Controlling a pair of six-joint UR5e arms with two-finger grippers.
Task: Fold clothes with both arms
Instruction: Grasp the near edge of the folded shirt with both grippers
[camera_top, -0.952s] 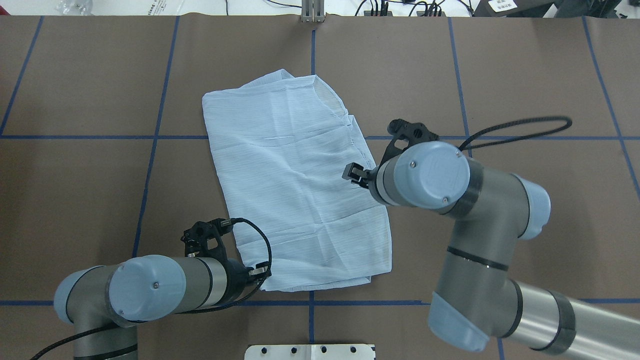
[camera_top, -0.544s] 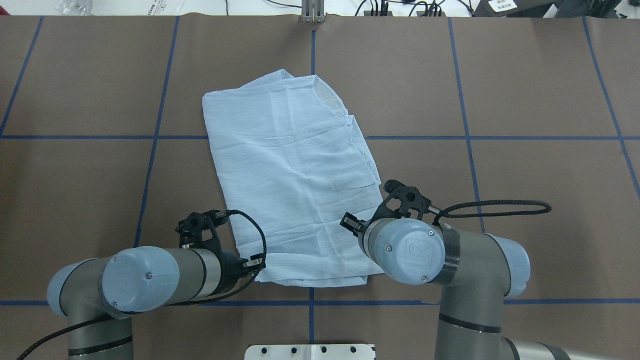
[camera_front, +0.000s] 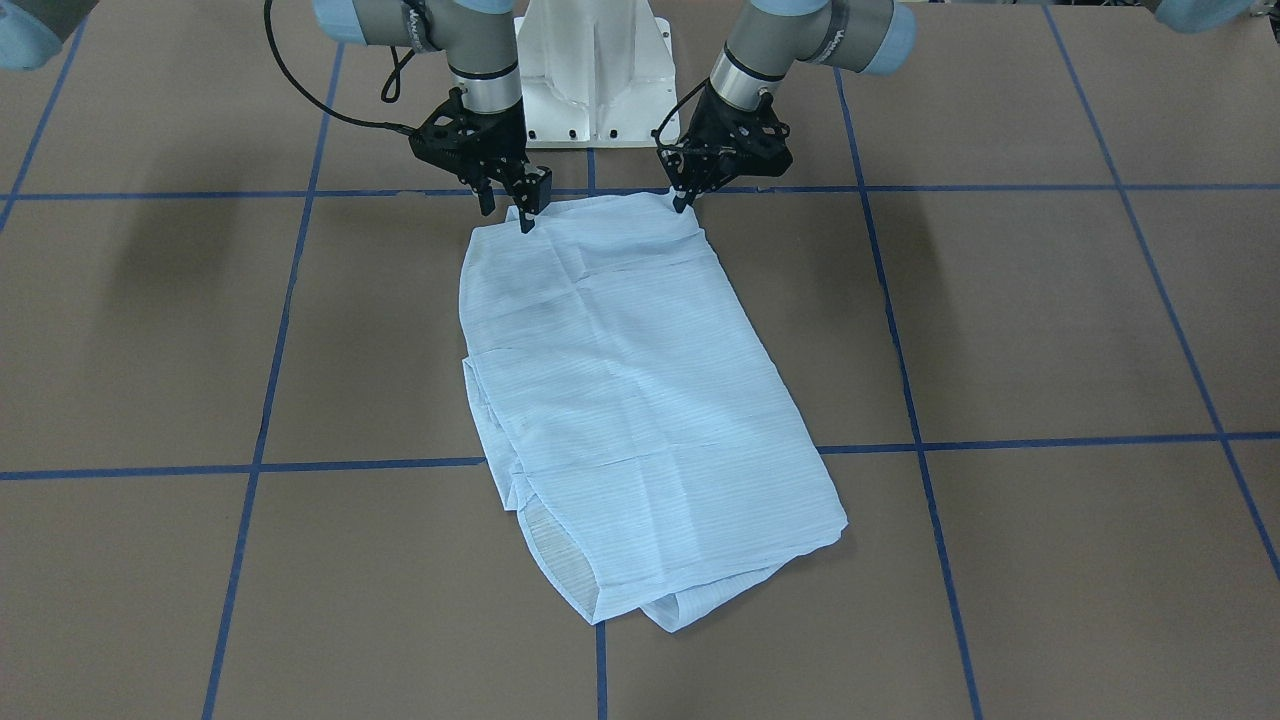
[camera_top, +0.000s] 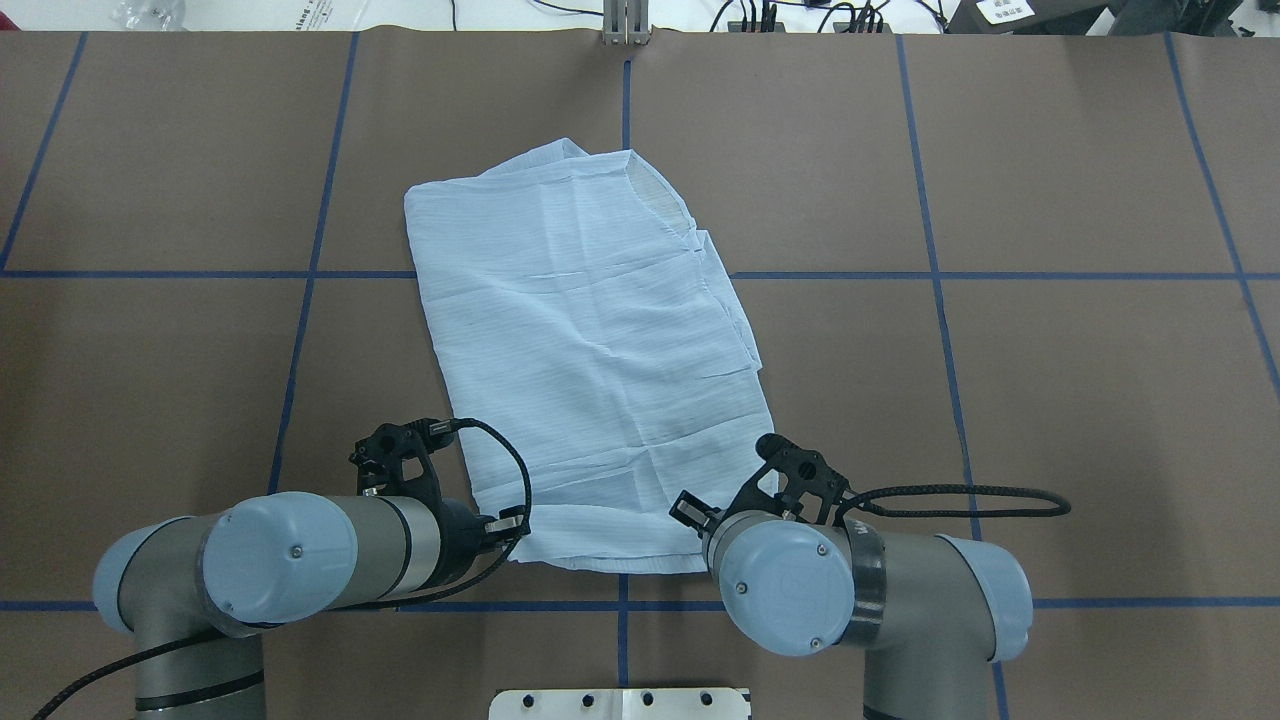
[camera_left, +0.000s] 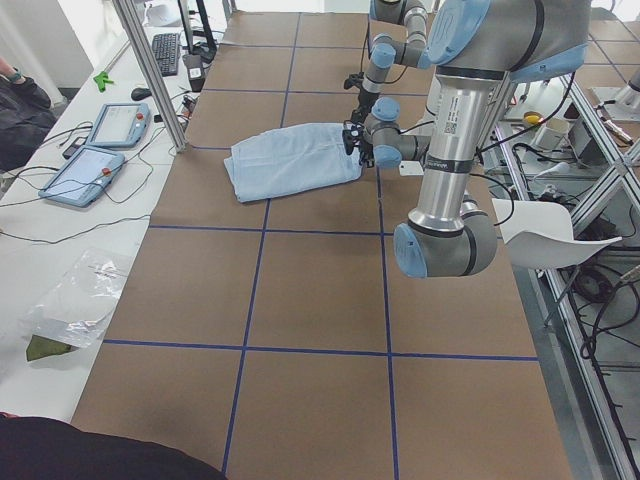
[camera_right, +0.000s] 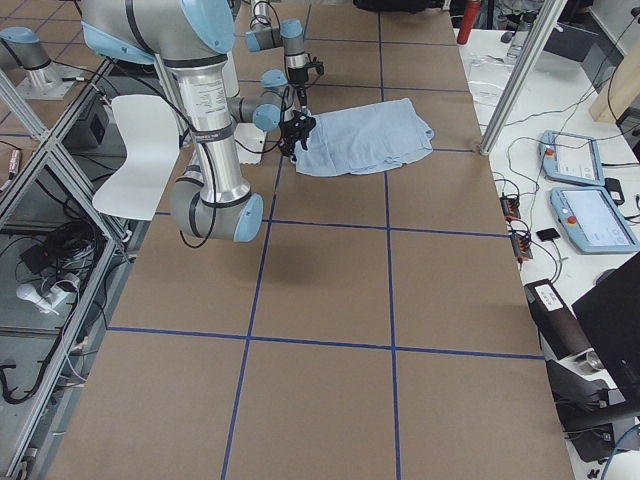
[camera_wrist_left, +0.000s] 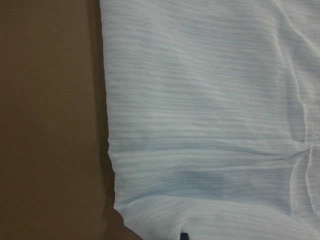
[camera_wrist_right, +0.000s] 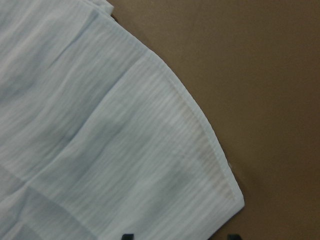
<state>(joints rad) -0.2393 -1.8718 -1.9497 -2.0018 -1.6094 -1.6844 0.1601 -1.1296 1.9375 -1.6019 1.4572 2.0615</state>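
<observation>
The shirt (camera_front: 640, 400) lies folded flat in a long slab in the middle of the table (camera_front: 1000, 320), slanting away from the robot. Both arms are hunched in close to the base, wrists turned straight down over the shirt's near edge, one at each corner. The right gripper (camera_front: 508, 208) has its jaws parted over its corner (its wrist camera shows a dark tip on either side of the hem there). The left gripper (camera_front: 684, 198) is low at the other corner. Its jaws are closed.
</observation>
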